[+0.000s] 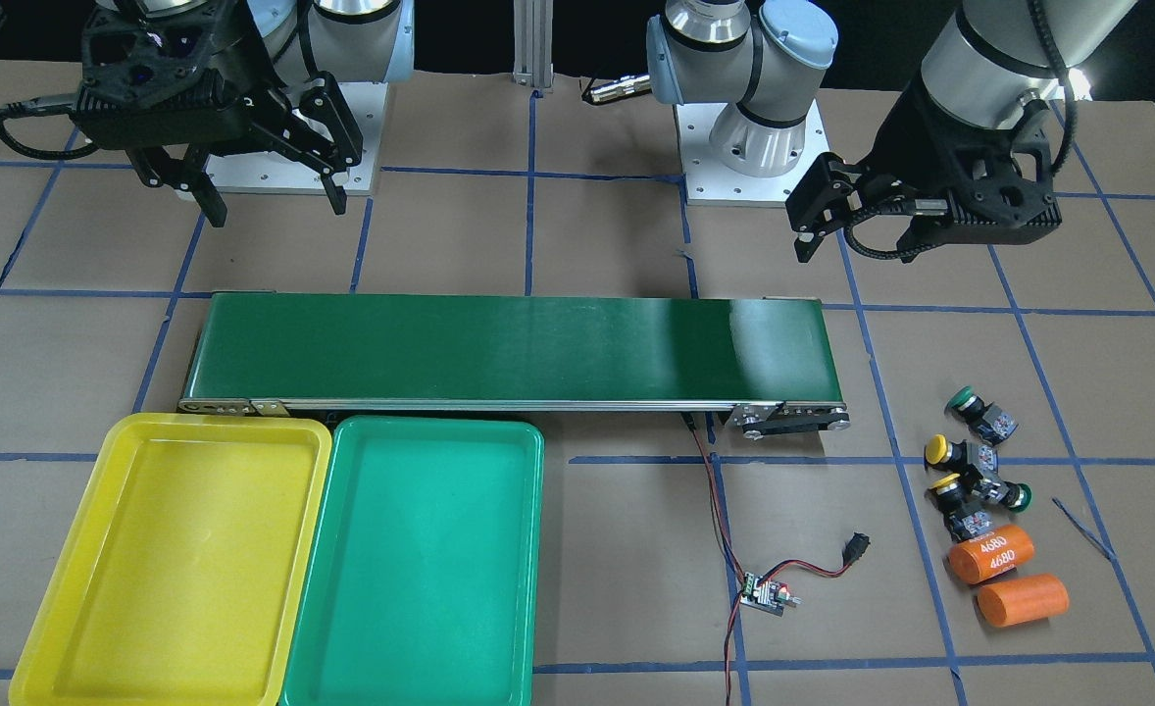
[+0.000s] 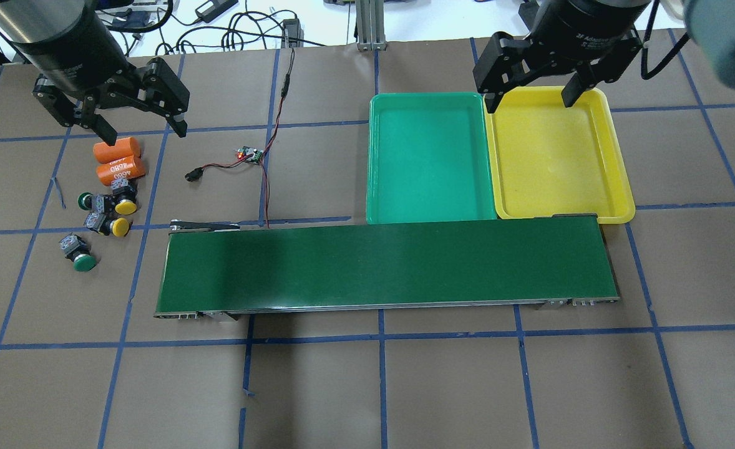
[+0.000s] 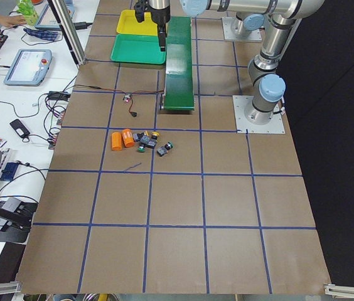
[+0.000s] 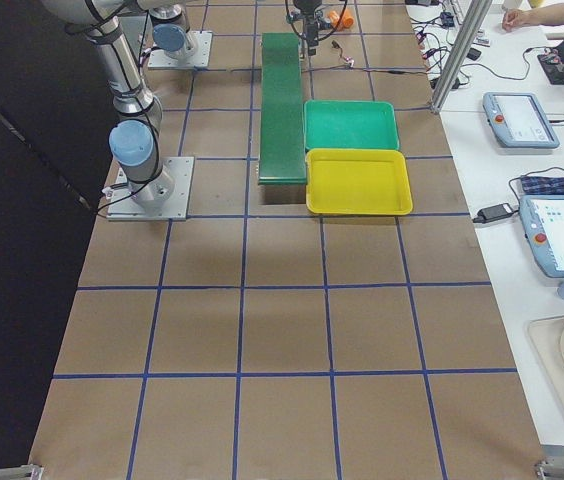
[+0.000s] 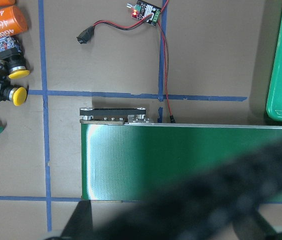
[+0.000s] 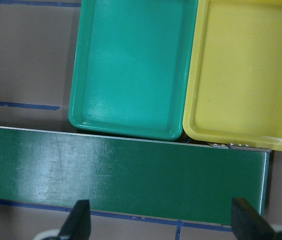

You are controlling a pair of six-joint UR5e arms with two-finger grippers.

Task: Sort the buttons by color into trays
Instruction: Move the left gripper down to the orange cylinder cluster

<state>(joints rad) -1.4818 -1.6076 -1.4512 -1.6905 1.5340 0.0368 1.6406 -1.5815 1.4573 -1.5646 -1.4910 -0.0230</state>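
Long green belt (image 2: 386, 265) runs across the middle of the table. The yellow tray (image 2: 558, 156) and teal tray (image 2: 430, 156) sit touching side by side, tight against the belt on the side away from the robot, toward its right. Both grippers hang in the air, fingers spread, holding nothing: the right gripper (image 2: 530, 103) over the belt, the left gripper (image 2: 145, 131) over the belt's left end. The four buttons (image 2: 120, 227), two yellow and two green, lie bunched just beside two orange cylinders, past the belt's left end.
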